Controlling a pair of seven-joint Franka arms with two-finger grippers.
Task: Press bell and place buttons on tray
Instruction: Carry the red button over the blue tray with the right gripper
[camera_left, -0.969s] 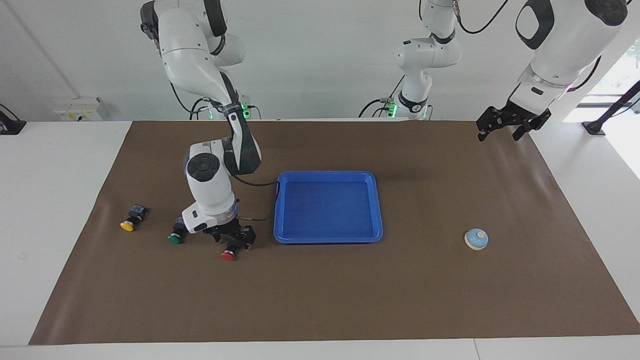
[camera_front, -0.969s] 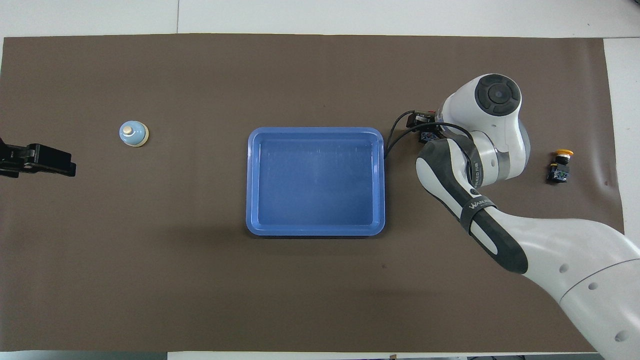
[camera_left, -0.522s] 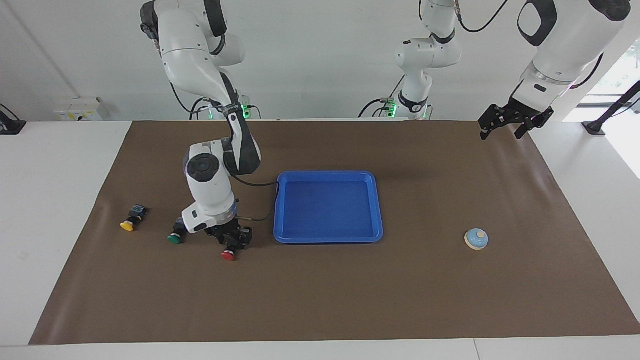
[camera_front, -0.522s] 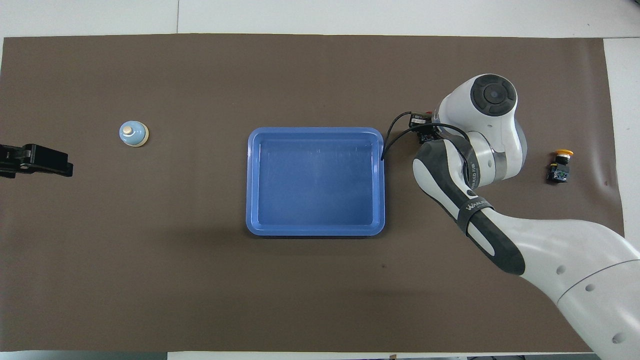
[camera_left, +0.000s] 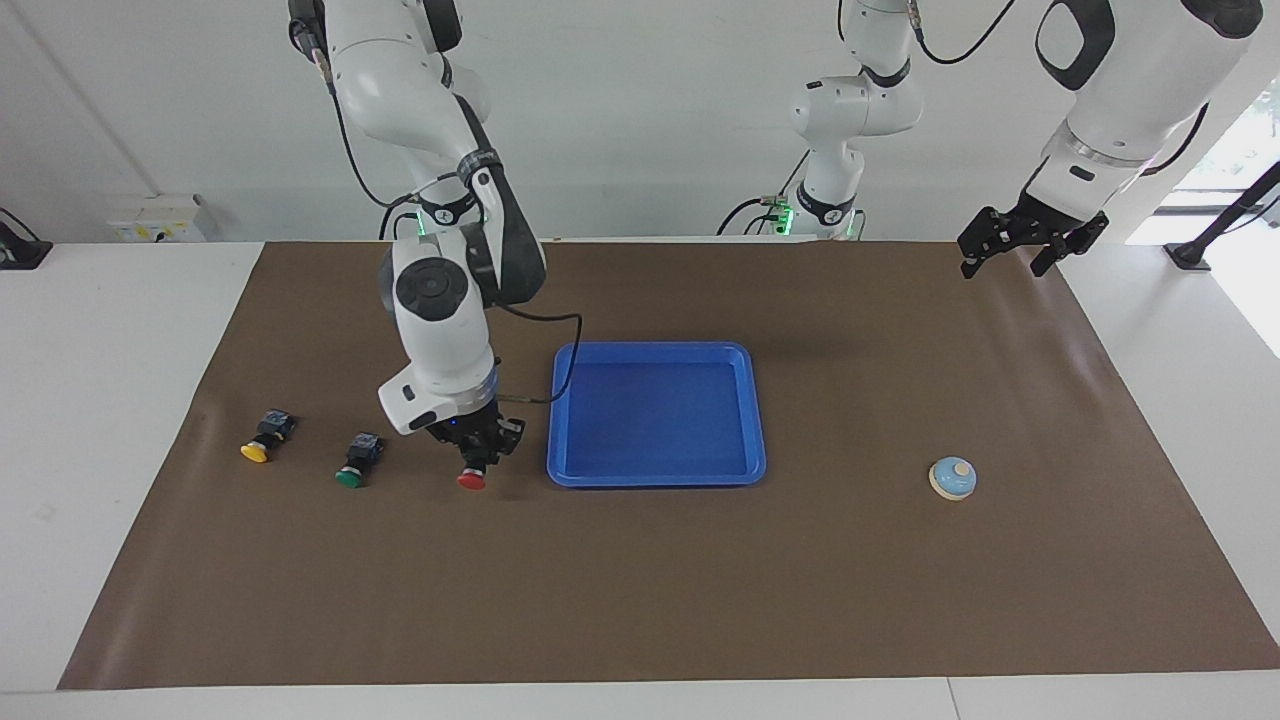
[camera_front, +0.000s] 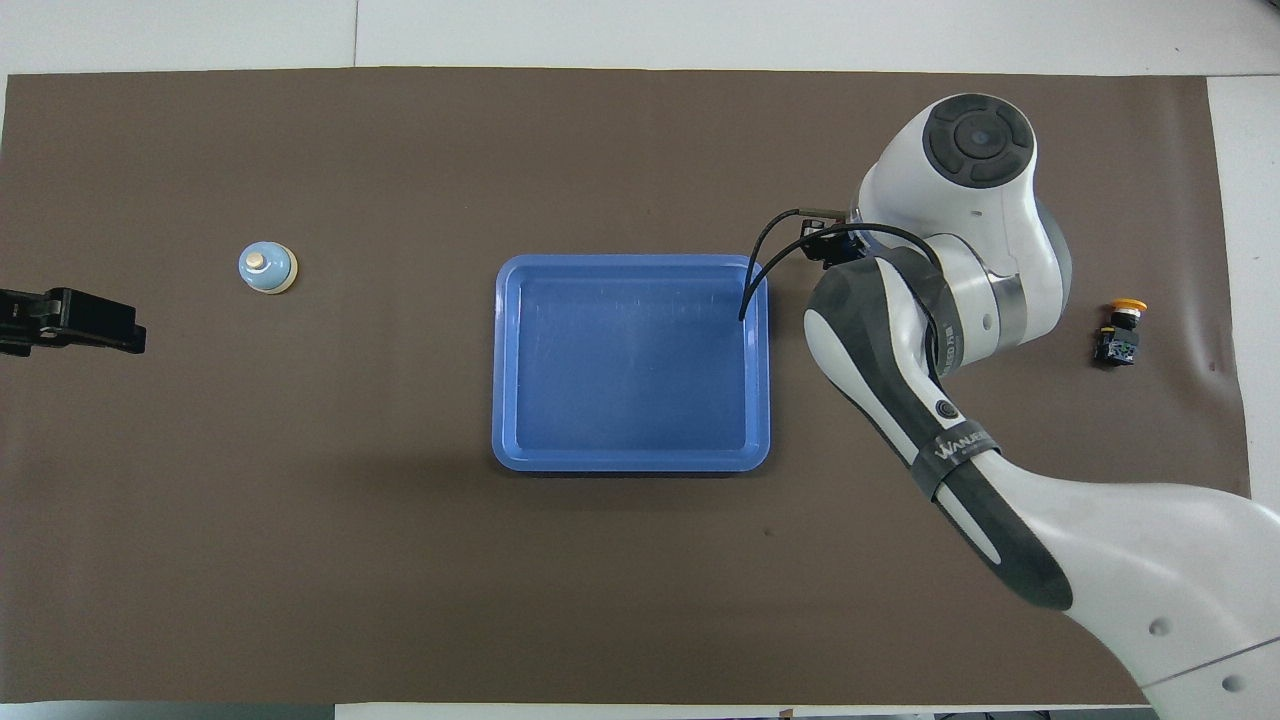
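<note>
My right gripper (camera_left: 478, 447) clenched on the red button (camera_left: 472, 477), lifted beside the tray (camera_left: 655, 478), cap seemingly pointing away from the robots, overhead hidden by wrist, left gripper (camera_left: 1022, 248) released, waiting.

Red button (camera_left: 471, 478) lifted beside empty blue tray (camera_left: 655, 478); bell (camera_left: 952, 479) apart.

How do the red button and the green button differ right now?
Cap colour: the red button has a red cap, the green button a green one. State: the red button is gripped in the shut right tool and lifted off the mat, while the green button lies loose on the mat. Place: the red button hangs close beside the tray, the green button lies toward the right arm's end. Both have black bodies and round caps.
</note>
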